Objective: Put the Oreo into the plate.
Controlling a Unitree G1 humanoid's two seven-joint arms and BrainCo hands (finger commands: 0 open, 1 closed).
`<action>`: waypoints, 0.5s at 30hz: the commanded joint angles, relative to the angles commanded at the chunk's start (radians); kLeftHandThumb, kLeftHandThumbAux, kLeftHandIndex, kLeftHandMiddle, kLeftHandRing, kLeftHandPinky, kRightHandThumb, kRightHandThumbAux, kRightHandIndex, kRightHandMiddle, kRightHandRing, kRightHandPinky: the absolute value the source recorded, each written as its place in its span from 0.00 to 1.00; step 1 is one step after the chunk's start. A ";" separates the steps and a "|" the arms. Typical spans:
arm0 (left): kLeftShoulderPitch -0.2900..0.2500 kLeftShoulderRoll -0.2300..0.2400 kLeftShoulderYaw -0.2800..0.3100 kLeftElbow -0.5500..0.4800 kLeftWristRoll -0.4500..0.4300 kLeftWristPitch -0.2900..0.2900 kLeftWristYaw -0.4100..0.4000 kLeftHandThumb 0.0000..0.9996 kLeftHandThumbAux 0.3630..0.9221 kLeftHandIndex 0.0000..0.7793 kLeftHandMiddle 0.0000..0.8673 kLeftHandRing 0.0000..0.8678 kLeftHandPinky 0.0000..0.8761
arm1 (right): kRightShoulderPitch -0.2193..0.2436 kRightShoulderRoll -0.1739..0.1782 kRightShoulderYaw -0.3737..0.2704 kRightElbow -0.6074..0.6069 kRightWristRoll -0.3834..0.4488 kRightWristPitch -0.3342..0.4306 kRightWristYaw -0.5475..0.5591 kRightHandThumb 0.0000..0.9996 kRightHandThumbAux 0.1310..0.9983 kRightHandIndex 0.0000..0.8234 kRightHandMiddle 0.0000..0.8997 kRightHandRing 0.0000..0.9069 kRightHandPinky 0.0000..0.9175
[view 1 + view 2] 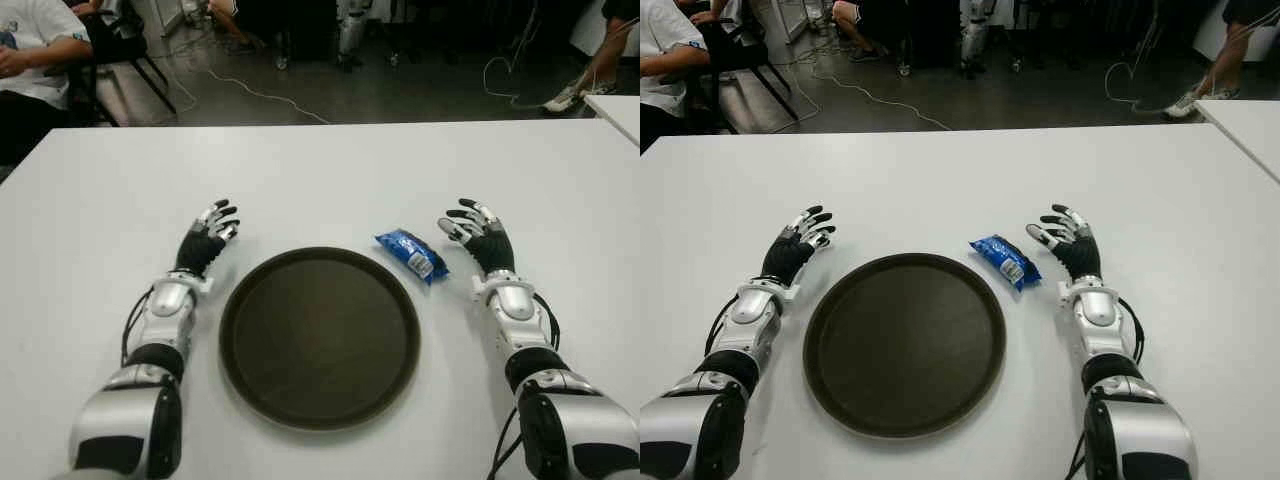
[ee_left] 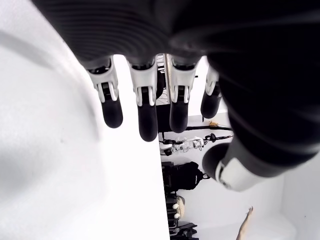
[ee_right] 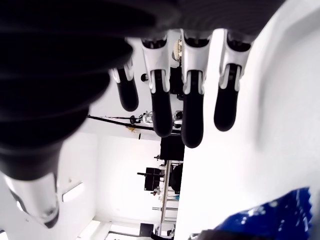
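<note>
white table [image 1: 320,170]: oreo pack [image 1: 411,254] between plate [image 1: 240,345] and right hand [image 1: 480,236], ungrasped. both hands' fingers apart, empty; left hand [image 1: 207,238] beside plate, idle. next: right reach, grasp.

A broad white worktop [image 1: 330,170] fills the near half of the room, its far edge running straight across. Beyond it lies a dark, dimly lit floor [image 1: 400,95] with pale cables [image 1: 255,95] trailing over it. At the far left a seated person in a white shirt [image 1: 35,50] sits by a black chair [image 1: 125,45]. At the far right stands the corner of a second white table [image 1: 618,108], and beside it a person's leg and light shoe [image 1: 575,95].
</note>
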 joint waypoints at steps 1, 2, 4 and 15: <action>0.000 0.000 0.000 0.000 0.000 0.000 0.000 0.17 0.55 0.12 0.19 0.19 0.19 | 0.000 0.000 0.000 0.000 0.000 0.000 0.000 0.00 0.61 0.26 0.36 0.39 0.37; 0.000 -0.001 0.000 0.000 -0.001 0.000 0.000 0.17 0.55 0.12 0.20 0.19 0.19 | 0.000 0.000 0.000 0.000 -0.001 0.000 -0.001 0.00 0.61 0.26 0.36 0.39 0.37; 0.000 -0.002 0.001 -0.001 -0.002 0.000 0.000 0.18 0.55 0.12 0.20 0.19 0.20 | 0.001 0.000 0.000 -0.001 -0.001 0.000 -0.001 0.00 0.61 0.27 0.36 0.39 0.37; -0.001 -0.005 0.004 0.001 -0.003 0.004 0.004 0.20 0.54 0.12 0.19 0.20 0.21 | 0.001 -0.002 0.003 -0.001 -0.008 -0.001 -0.006 0.01 0.60 0.28 0.37 0.39 0.37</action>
